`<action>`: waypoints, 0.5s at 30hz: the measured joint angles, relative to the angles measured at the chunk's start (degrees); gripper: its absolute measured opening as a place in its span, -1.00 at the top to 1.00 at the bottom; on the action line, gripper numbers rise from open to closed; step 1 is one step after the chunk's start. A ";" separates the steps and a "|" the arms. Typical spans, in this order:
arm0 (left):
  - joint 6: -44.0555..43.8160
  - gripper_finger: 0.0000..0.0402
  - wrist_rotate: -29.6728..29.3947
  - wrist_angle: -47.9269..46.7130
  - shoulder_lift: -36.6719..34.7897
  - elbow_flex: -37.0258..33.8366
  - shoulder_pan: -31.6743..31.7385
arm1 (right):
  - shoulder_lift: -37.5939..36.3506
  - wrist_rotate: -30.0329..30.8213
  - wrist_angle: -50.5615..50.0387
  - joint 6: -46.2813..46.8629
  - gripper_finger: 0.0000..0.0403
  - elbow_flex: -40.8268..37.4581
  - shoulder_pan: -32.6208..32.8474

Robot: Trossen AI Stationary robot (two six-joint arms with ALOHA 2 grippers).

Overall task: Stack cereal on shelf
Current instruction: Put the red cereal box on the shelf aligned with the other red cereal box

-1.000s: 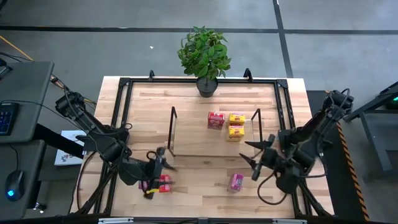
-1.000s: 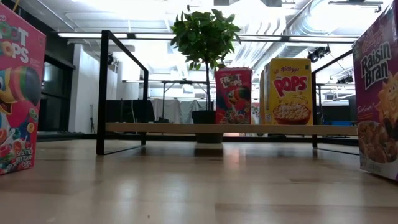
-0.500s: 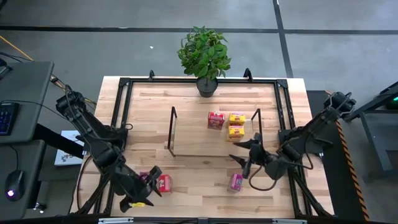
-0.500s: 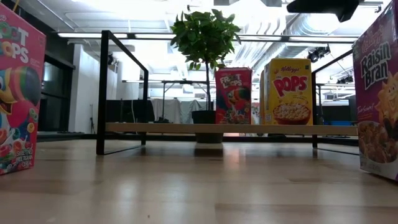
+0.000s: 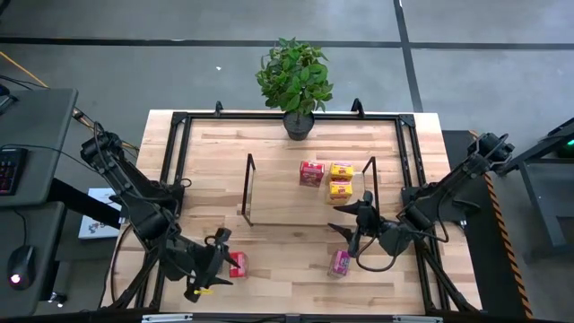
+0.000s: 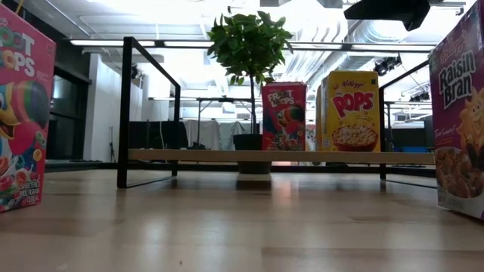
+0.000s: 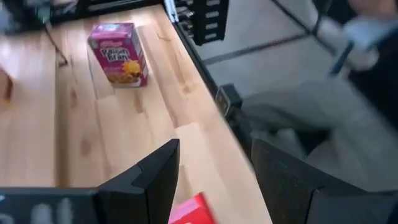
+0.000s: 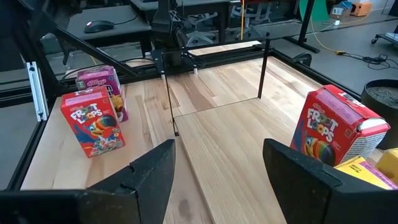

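Three cereal boxes stand on the shelf [image 5: 269,218], at its end away from the left arm: one red box [image 5: 311,173] and two yellow boxes [image 5: 340,180]. Off the shelf, a pink box [image 5: 341,261] lies just below the right gripper [image 5: 348,228], whose jaws are spread and empty, so that arm is nearer. The left gripper [image 5: 215,260], also spread and empty, hovers beside another red box [image 5: 237,264] on the shelf's opposite side, arm bent low.
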 joint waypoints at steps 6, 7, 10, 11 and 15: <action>-11.00 0.03 1.62 -1.85 -0.06 0.22 0.99 | 0.00 -0.27 0.00 0.09 -0.17 0.00 0.00; -11.24 0.03 1.79 -2.40 0.29 0.22 1.00 | 0.00 -0.49 0.00 0.08 -0.17 0.00 0.00; -8.32 -0.04 3.13 -2.64 1.90 0.22 1.45 | 0.00 -1.15 -0.01 0.10 -0.17 0.00 0.00; -6.38 -0.06 3.53 -2.55 2.29 0.22 1.45 | 0.00 -1.16 -0.05 0.10 -0.17 0.00 0.00; 2.68 -0.19 4.22 -2.08 4.59 0.27 1.72 | 0.00 -1.22 -0.12 0.10 -0.17 0.00 0.00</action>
